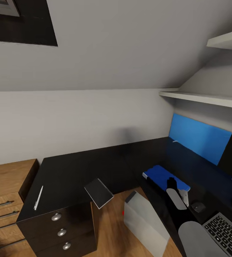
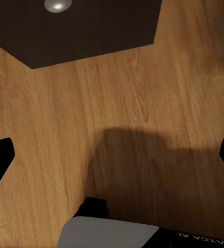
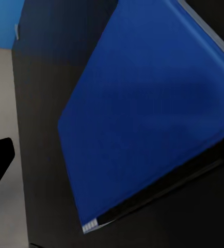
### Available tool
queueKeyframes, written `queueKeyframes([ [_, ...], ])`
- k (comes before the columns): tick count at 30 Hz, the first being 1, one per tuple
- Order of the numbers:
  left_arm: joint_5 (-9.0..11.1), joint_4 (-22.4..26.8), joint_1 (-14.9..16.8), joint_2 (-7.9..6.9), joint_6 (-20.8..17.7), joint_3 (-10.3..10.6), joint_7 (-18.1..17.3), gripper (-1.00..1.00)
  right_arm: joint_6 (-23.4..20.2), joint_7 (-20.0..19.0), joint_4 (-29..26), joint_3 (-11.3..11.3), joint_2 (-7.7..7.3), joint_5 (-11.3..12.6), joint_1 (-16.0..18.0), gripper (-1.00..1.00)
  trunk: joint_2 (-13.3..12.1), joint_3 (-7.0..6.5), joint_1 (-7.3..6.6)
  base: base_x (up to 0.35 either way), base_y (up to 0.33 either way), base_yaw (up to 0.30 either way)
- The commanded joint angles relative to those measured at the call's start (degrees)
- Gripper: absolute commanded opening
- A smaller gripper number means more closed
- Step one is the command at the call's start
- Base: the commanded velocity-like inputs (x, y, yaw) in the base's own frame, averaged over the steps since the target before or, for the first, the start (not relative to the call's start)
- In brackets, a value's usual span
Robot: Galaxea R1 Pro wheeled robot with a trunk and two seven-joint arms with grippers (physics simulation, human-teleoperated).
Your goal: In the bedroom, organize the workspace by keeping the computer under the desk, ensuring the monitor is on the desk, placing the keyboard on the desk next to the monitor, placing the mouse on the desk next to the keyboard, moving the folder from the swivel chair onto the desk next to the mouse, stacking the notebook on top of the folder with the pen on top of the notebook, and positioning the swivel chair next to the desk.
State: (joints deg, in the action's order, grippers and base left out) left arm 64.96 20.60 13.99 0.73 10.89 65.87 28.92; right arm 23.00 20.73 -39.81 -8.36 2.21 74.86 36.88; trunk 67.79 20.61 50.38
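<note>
Glossy desk [image 1: 76, 167]: notebook [image 1: 99, 192] overhangs front edge; folder [image 1: 164, 177] under right jaws; both jaws spread wide.

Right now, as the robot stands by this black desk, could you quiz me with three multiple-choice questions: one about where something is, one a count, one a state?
1. Where does the pen lie?
A on the desk above the drawer unit
B on the floor
C on the folder

2. How many round knobs show on the drawer unit?
A one
B three
C five

3. How does the notebook sit?
A flat mid-desk
B tilted at the desk's edge
C on the keyboard

Answers: 1 A, it lies on the black top. 2 B, three in a column. 3 B, it overhangs the edge, tipped.
</note>
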Motion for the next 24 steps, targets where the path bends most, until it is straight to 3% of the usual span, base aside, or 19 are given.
queueKeyframes([
  [1,0.6,0.1,0.1,-0.01,0.4,0.5,0.3,1.0,0.3,-0.1,-0.1,-0.1,0.04,0.6,0.0,1.0,0.0,0.07,0.0,0.0,0.0,0.0],
  [8,0.6,0.1,0.1,-0.03,0.4,0.5,0.3,1.0,0.4,-0.8,-1.0,0.2,0.48,0.7,0.0,1.0,0.0,0.07,0.0,0.0,0.0,0.0],
  [14,0.6,0.1,0.1,-0.03,0.4,0.5,0.3,1.0,0.4,-3.2,-1.2,1.5,1.99,0.7,-0.1,1.0,0.0,0.07,0.0,0.0,0.0,0.0],
  [21,0.6,0.1,0.1,-0.03,0.4,0.5,0.3,1.0,0.5,-5.6,-1.2,4.9,4.05,0.7,-0.3,1.0,0.0,0.07,0.0,0.0,0.0,0.0],
  [22,0.6,0.1,0.1,-0.03,0.4,0.5,0.3,1.0,0.2,-5.8,-1.2,7.3,4.3,0.8,-0.3,1.0,0.0,0.07,0.0,0.0,0.0,0.0],
  [24,0.6,0.1,0.1,-0.03,0.4,0.5,0.3,1.0,0.0,-5.9,-1.2,8.6,4.36,0.8,-0.3,1.0,0.0,0.07,0.0,0.0,0.0,0.0],
])
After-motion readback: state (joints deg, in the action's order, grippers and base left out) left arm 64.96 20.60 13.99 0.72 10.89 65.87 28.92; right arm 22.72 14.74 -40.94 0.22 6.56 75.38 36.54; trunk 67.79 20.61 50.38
